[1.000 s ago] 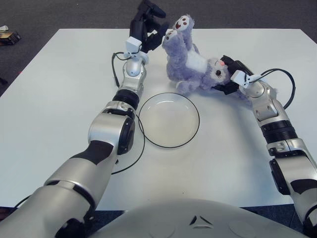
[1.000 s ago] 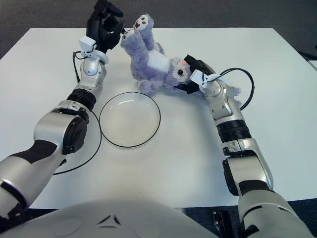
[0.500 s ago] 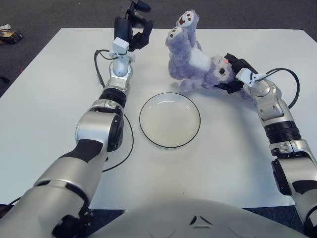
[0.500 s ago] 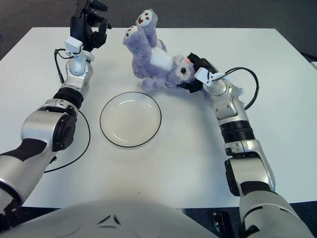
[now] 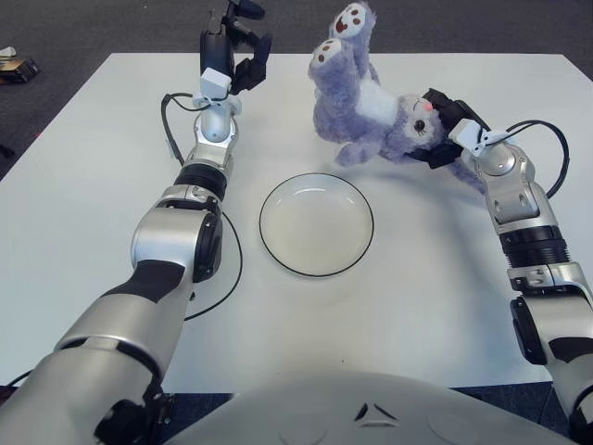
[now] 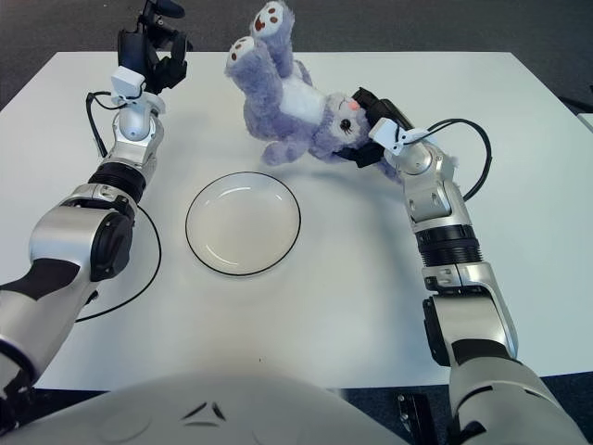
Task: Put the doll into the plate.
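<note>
1. Dark carpet surrounds a white table (image 5: 83,204), which fills most of what I can see from the robot's side.
2. At about eleven o'clock from the plate, the left hand (image 5: 232,42) is raised over the far edge of the table, fingers loosely curled and holding nothing. It stands well apart from the doll and looks idle.
3. Near the table's middle sits the plate (image 5: 316,224), a shallow dish with a dark rim. Nothing lies in it, so the goal is not yet met.
4. At roughly one o'clock from the plate is the doll (image 5: 363,107), a purple plush animal. It is tipped upside down, feet high toward twelve o'clock and head low toward the right, its lowest parts near or on the table just beyond the plate's far rim. I cannot tell whether it is fully lifted off.
5. At two to three o'clock from the plate, the right hand (image 5: 443,130) is clasped on the doll's head end, its dark fingers wrapped around the plush there.
6. As I judge it, the grasp is made and the lift is under way. What remains is carrying the doll toward seven o'clock until it is over the plate, lowering it in, and letting go.
7. Held by one end, the soft doll may swing or flop against the rim on the way.
</note>
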`<move>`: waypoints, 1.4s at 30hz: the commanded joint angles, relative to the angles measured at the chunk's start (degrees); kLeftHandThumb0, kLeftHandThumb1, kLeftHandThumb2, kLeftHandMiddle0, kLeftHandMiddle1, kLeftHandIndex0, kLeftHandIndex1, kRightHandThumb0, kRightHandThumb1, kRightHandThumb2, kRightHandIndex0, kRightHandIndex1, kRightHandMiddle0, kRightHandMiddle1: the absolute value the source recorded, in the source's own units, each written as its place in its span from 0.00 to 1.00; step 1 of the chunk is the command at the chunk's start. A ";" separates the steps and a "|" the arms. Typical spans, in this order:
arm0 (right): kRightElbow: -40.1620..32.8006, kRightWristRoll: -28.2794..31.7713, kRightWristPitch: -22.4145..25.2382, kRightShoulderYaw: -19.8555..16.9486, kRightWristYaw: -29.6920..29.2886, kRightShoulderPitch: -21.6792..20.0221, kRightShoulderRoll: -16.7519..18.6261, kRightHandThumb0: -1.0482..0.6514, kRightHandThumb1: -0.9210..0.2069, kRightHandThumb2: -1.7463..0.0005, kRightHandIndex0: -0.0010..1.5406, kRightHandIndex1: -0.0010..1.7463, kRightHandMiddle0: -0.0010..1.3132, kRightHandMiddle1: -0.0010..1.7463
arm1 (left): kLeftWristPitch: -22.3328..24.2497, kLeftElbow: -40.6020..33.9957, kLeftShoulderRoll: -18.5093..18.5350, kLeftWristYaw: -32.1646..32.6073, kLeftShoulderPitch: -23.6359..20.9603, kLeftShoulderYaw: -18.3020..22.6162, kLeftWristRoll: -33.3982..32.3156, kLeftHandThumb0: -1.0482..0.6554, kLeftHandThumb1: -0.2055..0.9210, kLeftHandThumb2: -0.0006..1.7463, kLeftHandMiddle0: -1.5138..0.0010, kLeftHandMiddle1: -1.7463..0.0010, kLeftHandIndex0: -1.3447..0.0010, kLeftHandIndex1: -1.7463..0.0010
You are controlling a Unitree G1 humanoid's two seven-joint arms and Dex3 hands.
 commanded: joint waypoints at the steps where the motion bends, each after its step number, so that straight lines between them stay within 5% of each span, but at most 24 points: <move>1: -1.75 1.49 -0.41 -1.11 0.76 -0.16 -0.73 0.36 0.45 0.32 0.57 1.00 0.40 1.00 | 1.41 0.36 1.04 1.08 0.69 0.20 0.10 0.41 1.00 0.28 0.71 0.00 0.83 0.01; 25: -17.32 3.88 4.55 -1.54 5.88 3.94 -0.40 0.36 0.47 0.31 0.56 1.00 0.41 1.00 | 8.20 1.06 0.87 3.54 1.15 -0.17 0.33 0.41 1.00 0.27 0.73 0.00 0.82 0.02; 42: -22.08 6.36 10.52 0.36 14.34 5.71 -0.56 0.36 0.46 0.31 0.57 1.00 0.41 1.00 | 9.03 1.82 0.12 3.11 1.18 -0.08 -0.09 0.41 1.00 0.27 0.69 0.00 0.81 0.03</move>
